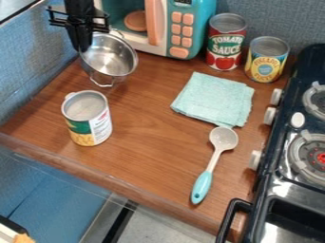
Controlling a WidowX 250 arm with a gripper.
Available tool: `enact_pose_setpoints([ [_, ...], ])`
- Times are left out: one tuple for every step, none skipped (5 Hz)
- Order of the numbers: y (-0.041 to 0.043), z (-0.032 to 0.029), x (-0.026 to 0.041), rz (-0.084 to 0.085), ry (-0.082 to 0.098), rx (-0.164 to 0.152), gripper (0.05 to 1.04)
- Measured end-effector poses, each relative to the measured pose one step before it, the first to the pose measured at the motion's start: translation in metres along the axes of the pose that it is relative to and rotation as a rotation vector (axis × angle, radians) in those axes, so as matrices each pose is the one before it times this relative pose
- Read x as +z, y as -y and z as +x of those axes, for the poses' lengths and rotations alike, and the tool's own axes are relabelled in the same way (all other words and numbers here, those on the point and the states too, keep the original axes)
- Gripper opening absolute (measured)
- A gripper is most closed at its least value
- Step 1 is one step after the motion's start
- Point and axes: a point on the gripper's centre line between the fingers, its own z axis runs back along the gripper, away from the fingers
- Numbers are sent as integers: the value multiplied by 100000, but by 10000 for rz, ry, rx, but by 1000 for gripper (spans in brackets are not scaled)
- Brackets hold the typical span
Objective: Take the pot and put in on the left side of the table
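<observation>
The gripper [82, 46] hangs down at the upper left, its lower end right against the left rim of the metal pot [111, 58]. The pot is silver with two wire handles, one at its back and one towards the front, and its inside faces up and somewhat to the front. Part of its left rim is hidden behind the gripper. Whether the pot rests flat on the brown wooden table [149, 128] cannot be told.
In front of the pot stands a can [88, 118]. A toy microwave [168, 23] is behind, with a tomato sauce can [226, 42] and a pineapple can [267, 59] to its right. A folded cloth [215, 98], a spoon [213, 161] and a stove [295, 156] are further right.
</observation>
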Motion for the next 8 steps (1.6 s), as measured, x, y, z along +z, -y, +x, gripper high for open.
enact_pose_setpoints([
  [-651, 436, -2167, 285, 91, -106, 56],
  [-7, 274, -1086, -242, -91, 252, 56],
  [548, 168, 64, -38, 13, -152, 81],
  [864, 164, 36, -110, 27, -271, 238],
  [520, 873, 1262, -63, 360, -366, 499],
  [1254, 1243, 2763, -101, 505, -843, 795],
  [1456, 272, 1020, -155, -30, -784, 997],
  [837, -174, 93, -92, -179, -304, 1000],
])
